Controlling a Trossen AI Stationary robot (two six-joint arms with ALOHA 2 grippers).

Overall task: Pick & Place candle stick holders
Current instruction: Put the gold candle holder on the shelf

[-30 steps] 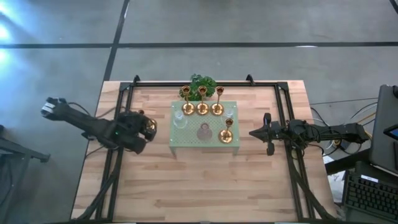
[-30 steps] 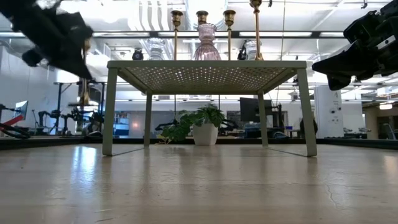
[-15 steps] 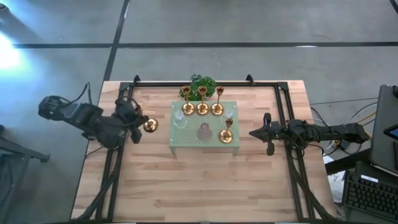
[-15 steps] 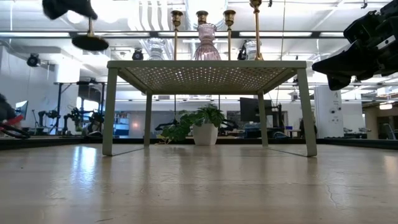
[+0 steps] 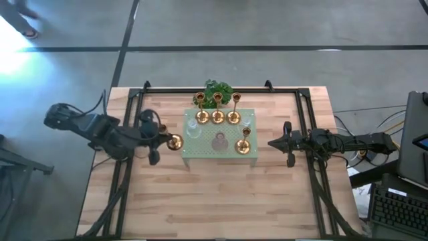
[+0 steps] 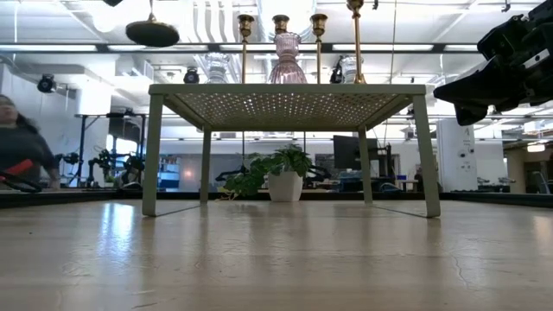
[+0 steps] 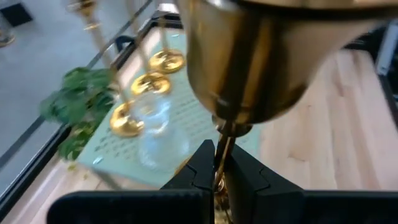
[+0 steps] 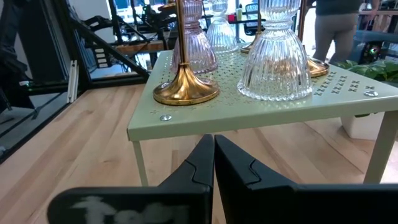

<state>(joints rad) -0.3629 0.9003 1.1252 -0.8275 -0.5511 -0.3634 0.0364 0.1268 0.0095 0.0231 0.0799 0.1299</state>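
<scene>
Two grippers at work over one wooden table [image 5: 221, 194]. Left gripper [image 5: 162, 140]: jaws closed on the thin stem of a brass holder [image 5: 175, 142], carried in the air just left of the pale green stand [image 5: 207, 152]; in the low view its round base [image 6: 152, 34] hangs above the stand's left edge, and the wrist view shows the stem pinched between the dark fingers [image 7: 200, 169] below the holder's wide gold body. Right gripper [image 5: 272, 142]: jaws closed together, holding nothing, raised just right of the stand with its tips pointing at it. On the stand, nearer row: a pink glass holder [image 5: 219, 142] at the middle and a brass holder [image 5: 244, 144] to its right; the right wrist view shows that brass base [image 8: 186, 90] near the stand's corner beside a clear ribbed glass holder [image 8: 276, 71]. Farther row: three brass holders [image 5: 217, 117] side by side, a clear glass holder [image 5: 193, 127] to their left. Beyond the stand's far edge: a leafy plant [image 5: 218, 89], close against the far brass stems.
</scene>
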